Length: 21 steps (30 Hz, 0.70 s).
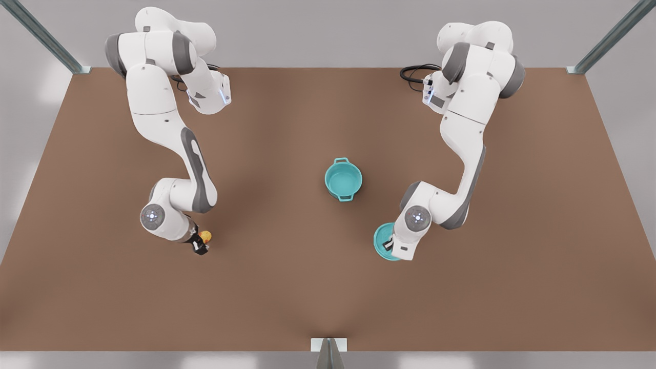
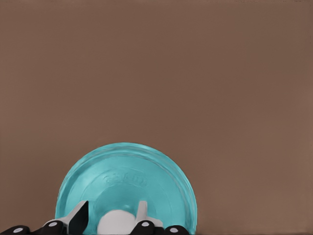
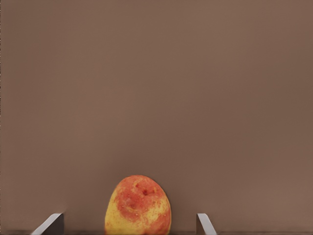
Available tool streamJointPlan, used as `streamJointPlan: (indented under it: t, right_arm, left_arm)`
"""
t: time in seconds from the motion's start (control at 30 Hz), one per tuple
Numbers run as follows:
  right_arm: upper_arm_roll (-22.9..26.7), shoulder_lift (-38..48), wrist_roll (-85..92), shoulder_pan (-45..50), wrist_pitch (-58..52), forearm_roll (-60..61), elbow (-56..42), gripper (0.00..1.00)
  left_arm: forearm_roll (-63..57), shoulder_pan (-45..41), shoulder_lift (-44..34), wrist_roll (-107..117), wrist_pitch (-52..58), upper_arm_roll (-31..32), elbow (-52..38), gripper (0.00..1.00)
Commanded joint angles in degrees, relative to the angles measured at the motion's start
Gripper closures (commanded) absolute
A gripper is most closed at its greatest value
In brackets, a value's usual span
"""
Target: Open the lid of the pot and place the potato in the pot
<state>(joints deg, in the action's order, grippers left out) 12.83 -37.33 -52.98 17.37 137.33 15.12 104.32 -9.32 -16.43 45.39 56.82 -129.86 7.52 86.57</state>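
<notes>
Brown tabletop (image 1: pixel 307 287) filling scene, edged by pale grey floor. Grey metal posts (image 1: pixel 43 36) rising at corners. Soft light patches glinting on floor.

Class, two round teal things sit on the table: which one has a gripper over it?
The pot lid, the flat disc with a white knob, under the left gripper. The pot, with loop handles, stands open and alone mid-table.

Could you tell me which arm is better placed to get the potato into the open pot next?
The right: its gripper has open fingers either side of the potato. The left gripper is at the pot lid's knob, away from the pot.
</notes>
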Motion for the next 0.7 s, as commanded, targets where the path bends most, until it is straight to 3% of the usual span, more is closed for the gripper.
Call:
streamJointPlan:
  t: [0.0, 0.07, 0.13, 0.17, 0.2, 0.23, 0.67]
  right_arm:
    - [0.01, 0.06, -1.07, 0.29, 0.75, 0.08, -0.08, 0.00]
    - [0.01, -0.20, -1.07, 0.38, 0.92, 0.08, 0.01, 0.00]
    - [0.00, -0.47, -1.07, 0.38, 1.62, 0.08, 0.09, 0.00]
    - [-0.08, -0.55, -1.07, 0.38, 2.06, 0.08, 0.62, 0.00]
    - [-0.08, -0.55, -0.98, 0.38, 2.50, 0.08, 0.88, 0.00]
    - [-0.08, -0.55, -1.07, 0.38, 2.59, 0.08, 1.06, 0.00]
    - [-0.08, -0.20, -1.07, 1.43, 3.82, 0.08, 3.26, 0.00]
  left_arm:
    - [-1.67, 0.34, -0.47, -17.62, -0.40, -0.05, -0.09, 0.00]
    - [-0.79, 3.24, -8.02, -26.92, 14.88, -1.63, -0.17, 0.00]
    - [9.67, 18.18, -14.09, -59.27, 44.15, -1.37, -12.65, 0.00]
    - [8.96, 18.98, -18.30, -63.66, 49.26, -1.37, -14.06, 0.00]
    - [10.71, 21.07, -24.55, -64.99, 46.73, -2.25, -9.60, 0.00]
    - [16.43, 23.19, -33.50, -66.93, 34.18, -2.25, 3.31, 0.00]
    - [16.35, 21.44, -31.67, -65.96, 35.12, -1.63, 1.41, 0.00]
